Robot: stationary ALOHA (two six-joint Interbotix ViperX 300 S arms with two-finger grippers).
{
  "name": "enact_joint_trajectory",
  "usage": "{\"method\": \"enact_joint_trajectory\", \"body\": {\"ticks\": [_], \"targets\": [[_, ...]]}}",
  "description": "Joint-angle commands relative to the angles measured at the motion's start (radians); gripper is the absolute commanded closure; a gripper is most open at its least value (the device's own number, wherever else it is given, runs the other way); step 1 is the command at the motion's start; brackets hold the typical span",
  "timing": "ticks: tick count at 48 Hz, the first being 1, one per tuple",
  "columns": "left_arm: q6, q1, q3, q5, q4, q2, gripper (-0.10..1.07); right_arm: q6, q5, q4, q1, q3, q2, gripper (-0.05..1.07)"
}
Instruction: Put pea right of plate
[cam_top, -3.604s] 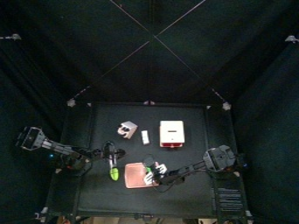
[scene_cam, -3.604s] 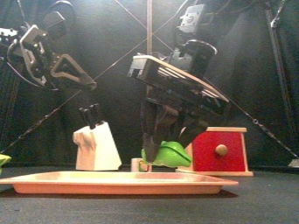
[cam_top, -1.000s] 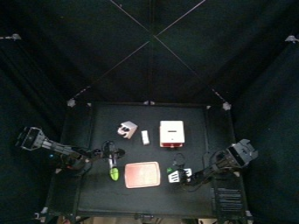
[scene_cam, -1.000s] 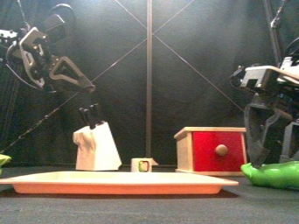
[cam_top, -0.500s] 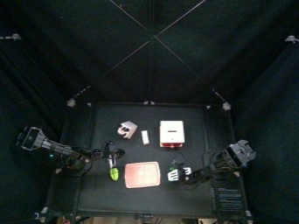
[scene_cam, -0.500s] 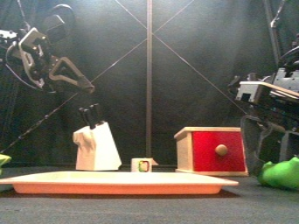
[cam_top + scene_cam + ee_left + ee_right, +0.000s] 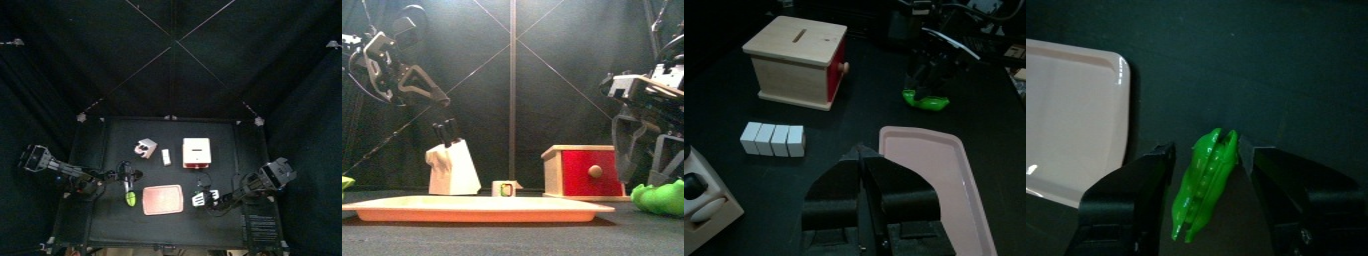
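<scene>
The pea point(image 7: 1207, 180), a bright green pod, lies on the black table between the wide-open jaws of my right gripper point(image 7: 1211, 160), touching neither. The salmon-pink plate point(image 7: 1066, 110) lies flat just beside it. In the front view the pea point(image 7: 663, 197) rests on the table to the right of the plate point(image 7: 476, 208), with the right gripper point(image 7: 649, 165) hanging over it. From above, the plate point(image 7: 160, 201) sits at the table's front middle and the right gripper point(image 7: 205, 197) just right of it. My left gripper point(image 7: 865, 165) is shut and empty, near the plate's left side.
A white-and-red box point(image 7: 198, 152) stands behind the plate, with a white knife block point(image 7: 144, 148) and a small white block point(image 7: 164, 158) to its left. Another green object point(image 7: 130, 199) lies left of the plate, near the left gripper point(image 7: 123, 183).
Earlier the right gripper was over the plate with the pea. Now the pea lies on the table right of the plate; in the last second the right arm only shifted slightly.
</scene>
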Motion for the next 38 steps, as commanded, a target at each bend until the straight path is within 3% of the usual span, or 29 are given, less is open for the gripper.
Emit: {"method": "enact_joint_trajectory", "body": {"ticks": [1, 23, 38], "targets": [[-0.002, 0.000, -0.011, -0.005, 0.002, -0.002, 0.59, -0.002, 0.014, -0.012, 0.002, -0.005, -0.055, 0.15], [0.000, 0.002, -0.011, -0.005, 0.006, -0.002, 0.59, -0.002, 0.017, -0.041, 0.003, 0.015, -0.087, 0.15], [0.002, 0.005, -0.011, -0.003, 0.008, -0.002, 0.58, 0.005, 0.006, -0.241, -0.003, 0.000, -0.184, 0.15]]}}
